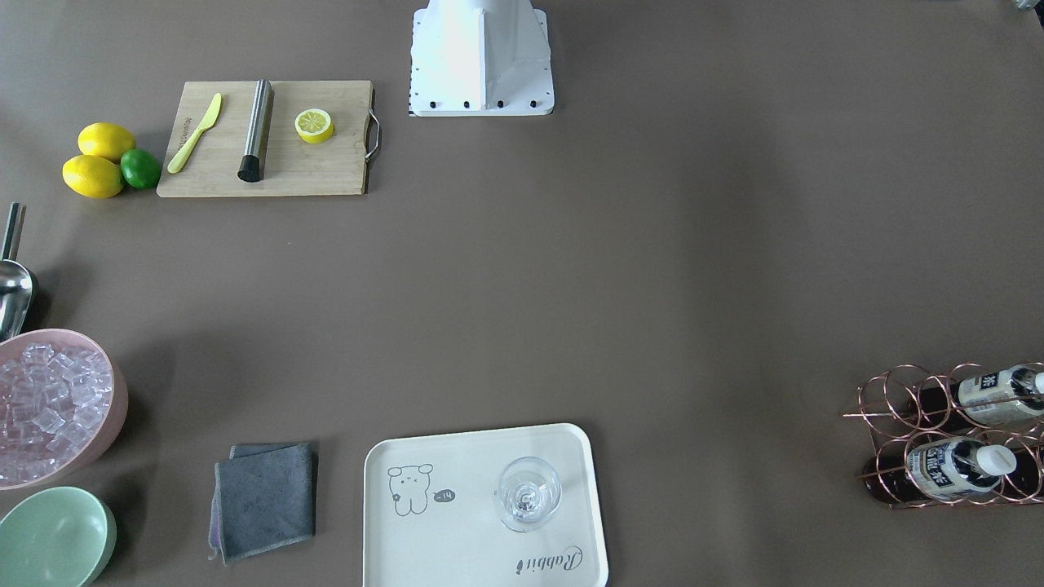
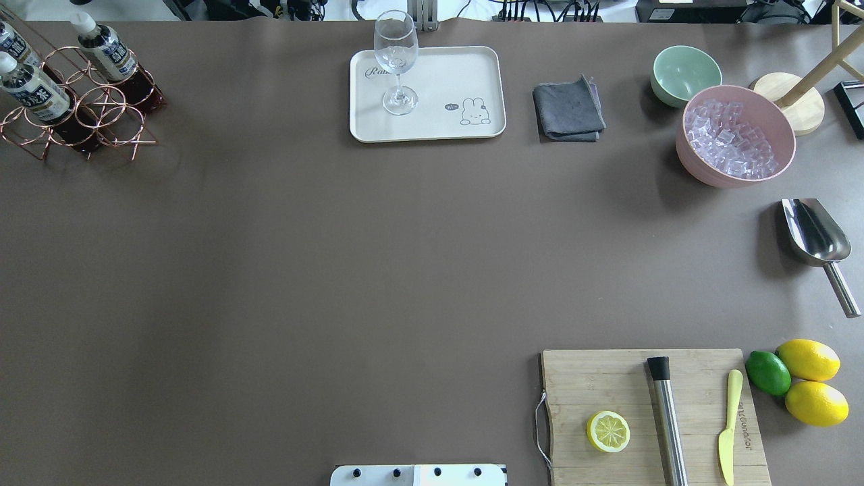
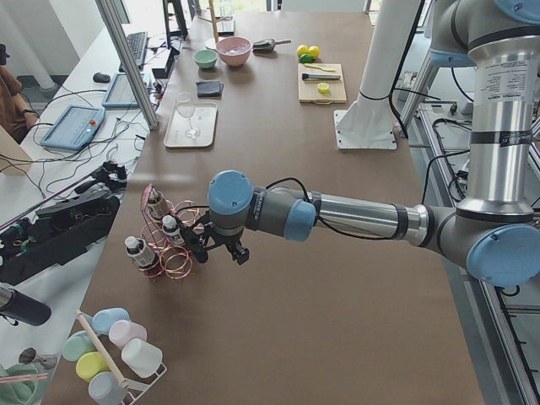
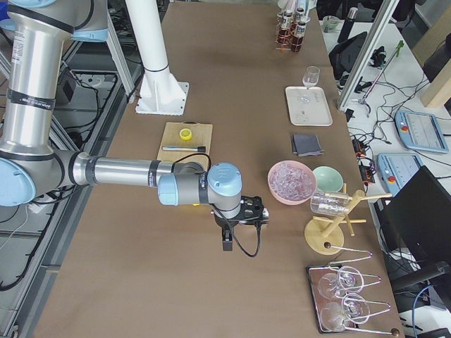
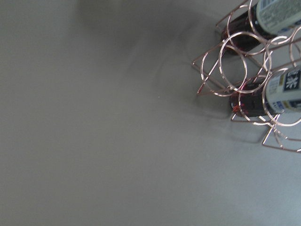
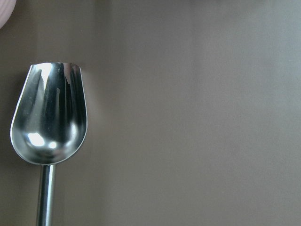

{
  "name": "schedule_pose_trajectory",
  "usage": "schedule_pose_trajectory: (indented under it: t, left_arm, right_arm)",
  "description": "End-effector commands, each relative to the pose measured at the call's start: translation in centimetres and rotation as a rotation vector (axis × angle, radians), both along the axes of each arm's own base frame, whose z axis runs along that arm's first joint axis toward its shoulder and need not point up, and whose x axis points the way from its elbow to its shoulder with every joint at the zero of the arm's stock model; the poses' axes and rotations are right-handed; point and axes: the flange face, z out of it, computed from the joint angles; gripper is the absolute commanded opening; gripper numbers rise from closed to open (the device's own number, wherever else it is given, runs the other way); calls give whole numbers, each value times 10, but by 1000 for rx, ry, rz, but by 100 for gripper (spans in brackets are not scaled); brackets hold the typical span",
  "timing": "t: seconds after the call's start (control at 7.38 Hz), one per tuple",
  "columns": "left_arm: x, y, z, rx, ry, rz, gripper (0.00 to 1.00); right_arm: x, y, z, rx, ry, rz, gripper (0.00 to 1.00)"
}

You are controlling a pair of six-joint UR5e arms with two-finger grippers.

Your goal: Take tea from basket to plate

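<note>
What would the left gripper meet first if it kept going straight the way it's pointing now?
Probably the bare table, not the basket: the wrist view of the left gripper centres on tabletop, with the basket's rings off to its right. Depth is unclear.

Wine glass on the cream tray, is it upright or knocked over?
Upright: in the overhead view the wine glass stands on its foot on the tray, stem vertical, bowl on top.
</note>
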Motion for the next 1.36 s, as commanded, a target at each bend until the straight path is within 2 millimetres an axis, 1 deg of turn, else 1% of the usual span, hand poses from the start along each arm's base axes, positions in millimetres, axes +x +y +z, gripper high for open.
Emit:
schedule_pose_trajectory:
  t: [0.0,0.14,0.27,0.54,0.68,0.81,0.95,1.22]
  left_arm:
    - [7,-65,-46,-148,10,-142,98]
    - [9,-100,-61,-203,5,-174,98]
    - [10,-129,-85,-292,23,-226,98]
    - [13,-164,-108,-370,30,-283,98]
    - [22,-175,-110,-456,33,-352,98]
    - [22,-175,-109,-506,44,-392,98]
    - [22,-181,-109,-524,50,-410,98]
    - [23,-193,-96,-540,51,-451,98]
  right_arm:
    - [0,0,0,0,0,0,100]
    - [0,0,0,-1,1,0,100]
    - [0,0,0,0,1,0,100]
    - [0,1,2,-4,3,1,100]
    - [0,1,2,-5,3,1,100]
    - [0,2,2,-7,3,1,100]
    - [-1,2,5,-12,5,-2,100]
    - [-4,4,10,-22,16,-11,100]
